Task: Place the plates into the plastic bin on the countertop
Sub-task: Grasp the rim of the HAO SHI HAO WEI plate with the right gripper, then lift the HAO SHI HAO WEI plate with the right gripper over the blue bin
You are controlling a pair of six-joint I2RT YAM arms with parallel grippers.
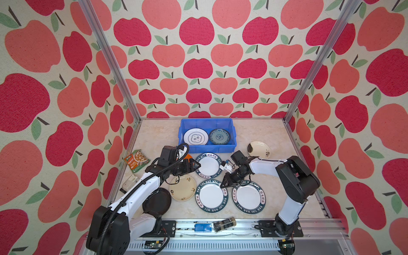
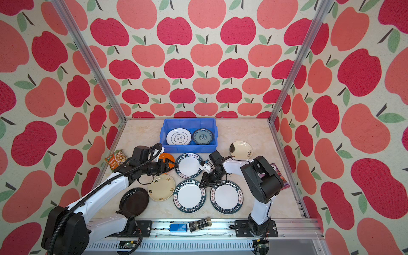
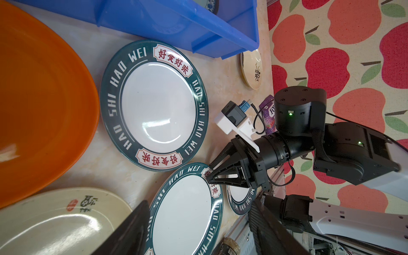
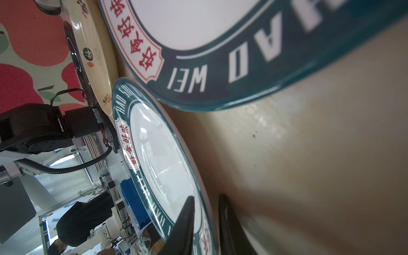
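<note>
Marbled countertop [image 1: 276, 141] holds the blue bin [image 1: 234, 132] at its back with two plates [image 1: 196, 136] inside, the right gripper [image 1: 223, 185] pinching narrowly the rim of a front lettered plate [image 1: 209, 196], the left gripper [image 1: 196, 166] gaping wide beside the orange plate [image 1: 188, 157].

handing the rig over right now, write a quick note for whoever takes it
Left tool: open, empty, over the orange plate, by the far lettered plate.
Right tool: jaws straddle the rim of the middle lettered plate; grip unconfirmed.
Done: flower plate and teal plate in the bin.
To do: seven plates on the countertop: those three plus the right lettered plate, black plate, near cream plate, far cream plate.
</note>
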